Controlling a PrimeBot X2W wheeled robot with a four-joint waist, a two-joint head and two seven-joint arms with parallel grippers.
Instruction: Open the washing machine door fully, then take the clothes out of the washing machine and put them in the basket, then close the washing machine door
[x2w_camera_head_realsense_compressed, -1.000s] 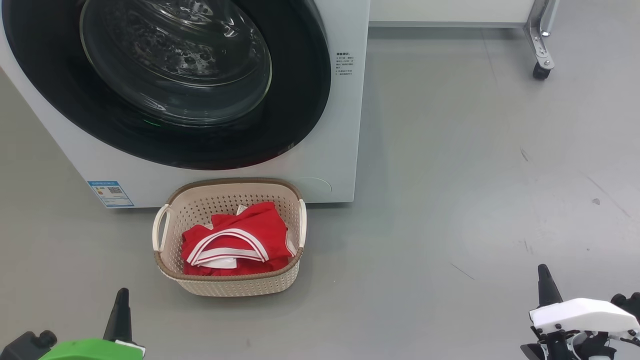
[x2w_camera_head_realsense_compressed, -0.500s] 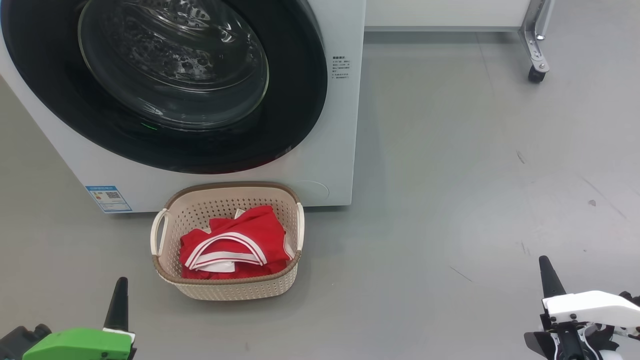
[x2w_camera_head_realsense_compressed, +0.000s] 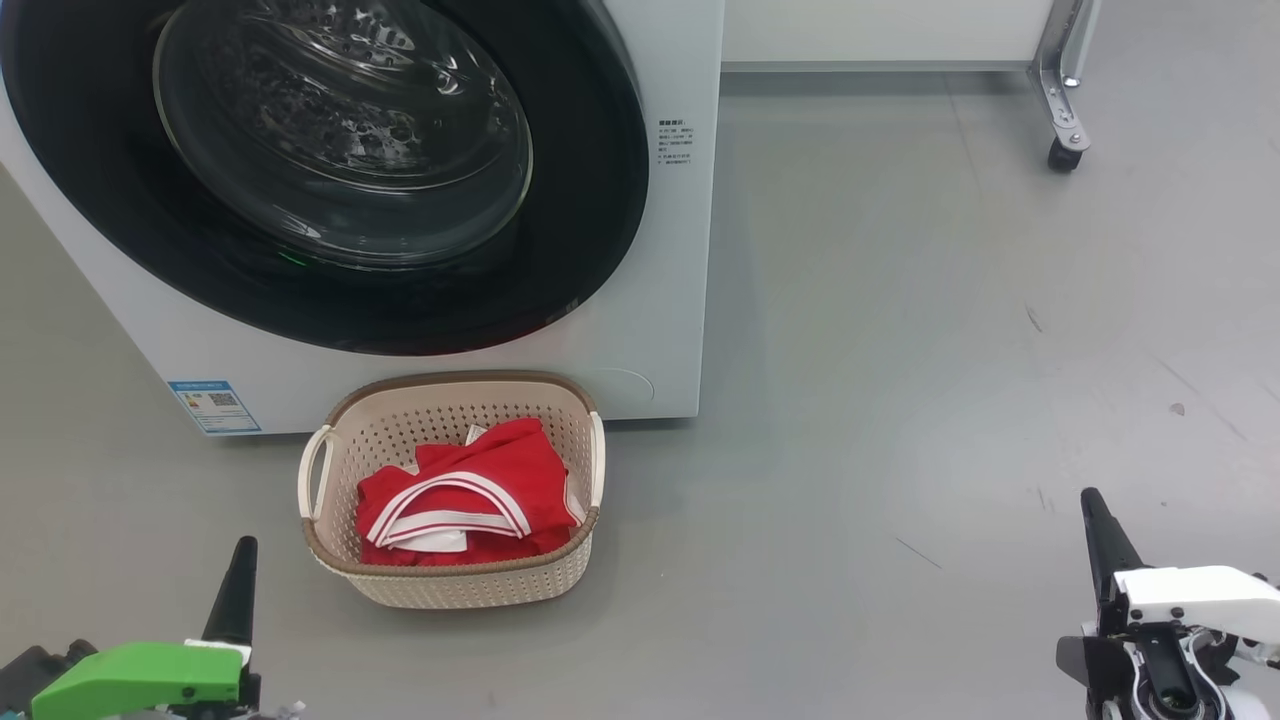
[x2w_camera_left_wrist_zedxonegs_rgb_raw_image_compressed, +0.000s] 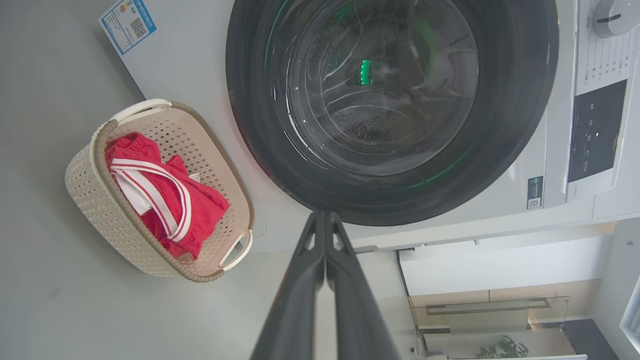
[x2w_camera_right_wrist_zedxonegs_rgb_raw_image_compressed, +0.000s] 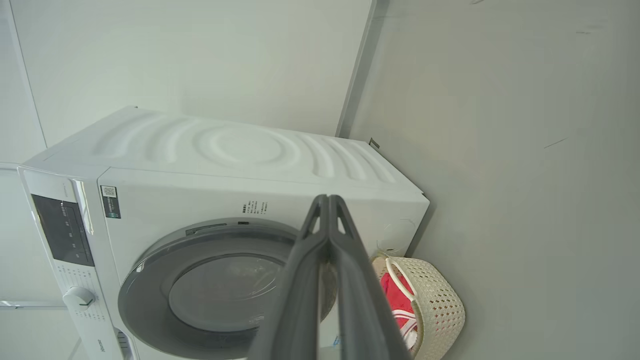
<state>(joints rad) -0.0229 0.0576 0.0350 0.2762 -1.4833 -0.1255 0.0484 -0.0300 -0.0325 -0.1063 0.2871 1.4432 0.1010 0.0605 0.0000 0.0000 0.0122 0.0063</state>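
At the lower left of the head view the left claw (x2w_camera_head_realsense_compressed: 243, 562) is pointing up the picture. Its two dark fingers are pressing together into one narrow spike and are gripping nothing, above a green housing (x2w_camera_head_realsense_compressed: 135, 680).

Beyond it the washing machine (x2w_camera_head_realsense_compressed: 655, 320) is standing as a smooth white box, front facing the robot. A small blue label (x2w_camera_head_realsense_compressed: 214, 405) with a QR square is sitting at its lower left corner; the print on it is too small to read. The washing machine door (x2w_camera_head_realsense_compressed: 590, 220) is lying shut against the front. It is round, with a wide glossy black rim around a bulging clear glass bowl that is catching reflections.

Just in front of the machine, below the door, the basket (x2w_camera_head_realsense_compressed: 460, 590) is resting on the floor (x2w_camera_head_realsense_compressed: 900, 400), its long axis running left to right and a pale handle at each short end. It is cream plastic with perforated walls and a brown woven-look rim. The clothes (x2w_camera_head_realsense_compressed: 500, 475) are lying crumpled inside it: soft red fabric with white stripes and a patch of white cloth.

Right of the door a few lines of grey print (x2w_camera_head_realsense_compressed: 674, 146) are showing, unreadable. Farther right the floor is running smooth and grey, faintly scuffed, to a metal leg (x2w_camera_head_realsense_compressed: 1055, 85) on a black castor.

At the lower right the right claw (x2w_camera_head_realsense_compressed: 1095, 505) is pointing up too, fingers closed tight and empty.
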